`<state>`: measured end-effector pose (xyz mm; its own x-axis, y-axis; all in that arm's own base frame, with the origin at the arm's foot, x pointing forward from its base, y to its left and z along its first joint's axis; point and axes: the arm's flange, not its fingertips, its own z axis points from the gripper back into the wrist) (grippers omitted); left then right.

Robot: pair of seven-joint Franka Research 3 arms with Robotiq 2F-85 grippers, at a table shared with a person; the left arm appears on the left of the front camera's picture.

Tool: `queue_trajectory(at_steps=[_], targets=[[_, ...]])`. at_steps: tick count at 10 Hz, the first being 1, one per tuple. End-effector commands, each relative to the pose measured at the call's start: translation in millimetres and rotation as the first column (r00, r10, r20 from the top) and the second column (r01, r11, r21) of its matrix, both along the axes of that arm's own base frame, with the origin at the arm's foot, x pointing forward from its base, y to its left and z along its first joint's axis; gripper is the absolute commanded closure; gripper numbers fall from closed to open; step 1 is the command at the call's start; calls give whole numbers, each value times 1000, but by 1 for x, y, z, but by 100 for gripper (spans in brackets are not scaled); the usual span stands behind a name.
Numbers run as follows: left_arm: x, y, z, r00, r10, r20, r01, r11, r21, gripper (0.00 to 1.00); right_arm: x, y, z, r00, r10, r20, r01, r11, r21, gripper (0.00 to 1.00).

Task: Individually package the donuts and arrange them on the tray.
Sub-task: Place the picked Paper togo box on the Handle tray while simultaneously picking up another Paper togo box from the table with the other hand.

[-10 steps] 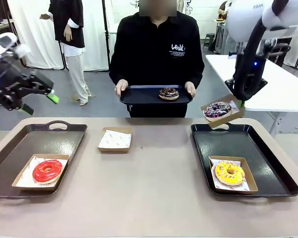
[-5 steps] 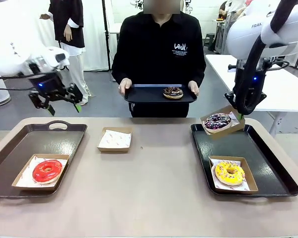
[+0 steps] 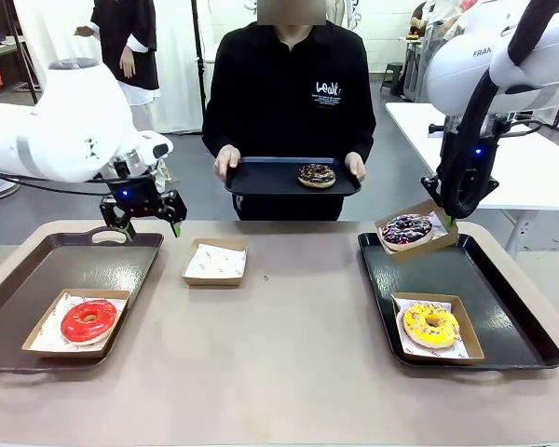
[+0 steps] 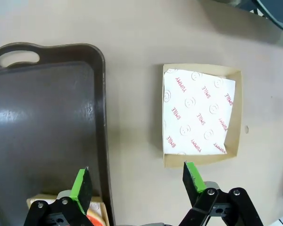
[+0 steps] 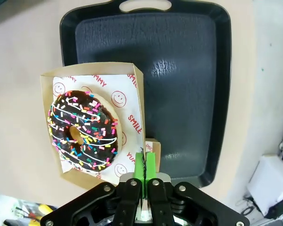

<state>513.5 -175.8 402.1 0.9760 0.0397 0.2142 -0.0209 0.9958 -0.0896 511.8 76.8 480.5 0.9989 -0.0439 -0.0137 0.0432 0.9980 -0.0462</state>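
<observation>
Robotics lab or studio: white robot arms (image 3: 61,130) at tan table (image 3: 298,372), white backdrop curtains (image 3: 56,28), grey floor (image 3: 191,177)

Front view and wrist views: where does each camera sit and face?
Front: robot's side, facing the person across the table; both arms show.
Left wrist: overhead, looking down on the empty box; open left gripper shows.
Right wrist: above the right tray, looking down; right gripper pinches the box holding the chocolate donut.
Shared: front and left wrist both show the empty box.
</observation>
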Motion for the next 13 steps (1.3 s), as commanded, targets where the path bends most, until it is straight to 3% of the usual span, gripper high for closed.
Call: queue_trajectory(at_steps=[1, 3, 4, 5, 13], targets=[[11, -14, -12, 999, 32, 15, -32, 999, -3, 0, 0, -1, 3, 1000, 2, -4, -2, 1000, -10, 99], [10, -19, -18, 999, 28, 17, -27, 999, -34, 0, 0, -1, 3, 1000, 2, -4, -2, 1000, -10, 99], [-3, -14, -14, 1000, -2, -16, 0, 996, -93, 0, 0, -1, 3, 1000, 2, -4, -2, 1000, -10, 99], [9, -13, -21, 1000, -2, -3, 2, 1000, -18, 0, 0, -1, 3, 1000, 2, -4, -2, 1000, -10, 99], [9, -10, -20, 1000, 8, -8, -8, 999, -36, 0, 0, 0, 0, 1000, 0, 0, 0, 1000, 0, 99]])
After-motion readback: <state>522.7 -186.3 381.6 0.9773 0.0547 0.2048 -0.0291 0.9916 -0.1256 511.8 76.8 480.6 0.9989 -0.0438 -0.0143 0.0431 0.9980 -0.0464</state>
